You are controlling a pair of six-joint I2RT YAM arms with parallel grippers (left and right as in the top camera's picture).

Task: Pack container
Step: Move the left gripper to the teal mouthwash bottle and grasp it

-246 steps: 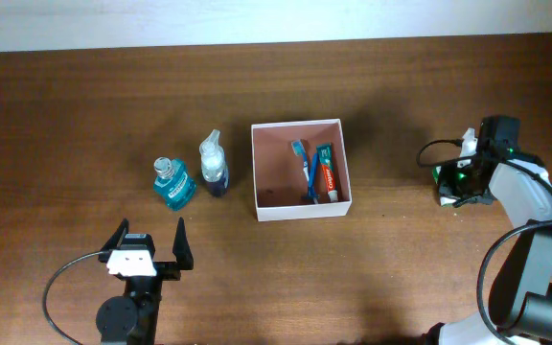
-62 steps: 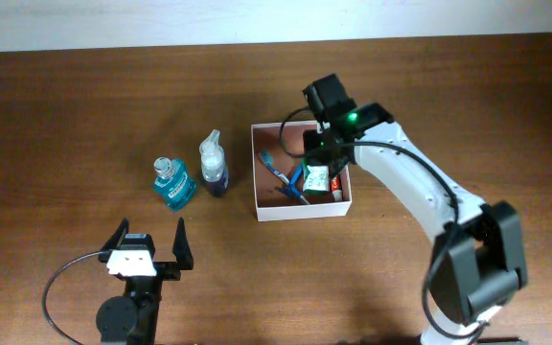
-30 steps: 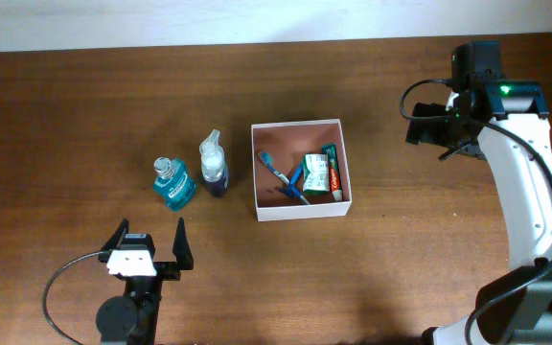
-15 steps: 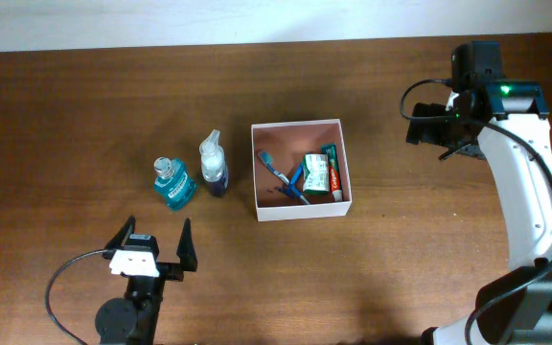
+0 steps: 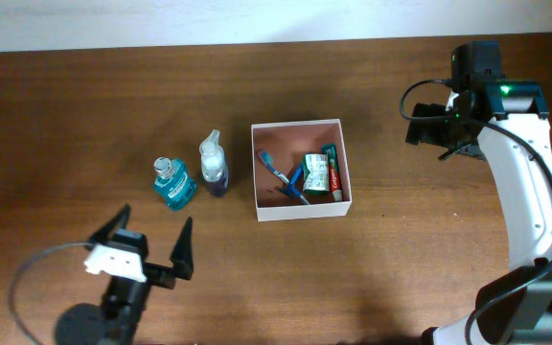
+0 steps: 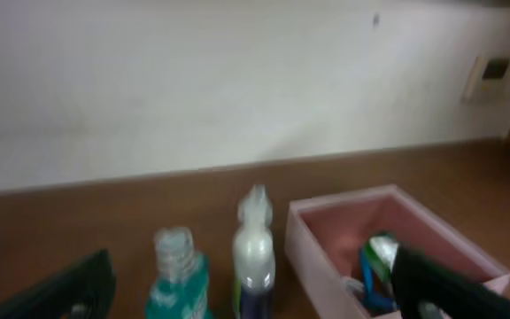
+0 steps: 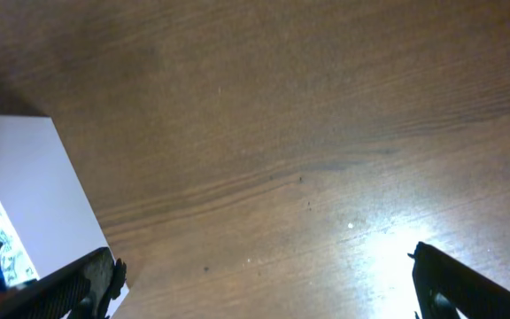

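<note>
In the container [image 5: 303, 213], a toothbrush [image 5: 275, 172], seemingly half-covered.

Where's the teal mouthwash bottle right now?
In the overhead view, the teal mouthwash bottle stands on the table left of the container, outside it, with the spray bottle between the two.

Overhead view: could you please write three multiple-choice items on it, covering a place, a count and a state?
1. Relative to the spray bottle, the teal mouthwash bottle stands: A. right of it; B. left of it; C. behind it.
2. Bottles outside the container: A. one; B. four; C. two.
3. The left end effector is: A. open, empty; B. shut on a toothbrush; C. shut on a bottle.
Answers: B, it sits nearer the left edge; C, only those two stand outside; A, its jaws stand apart with nothing between.
</note>
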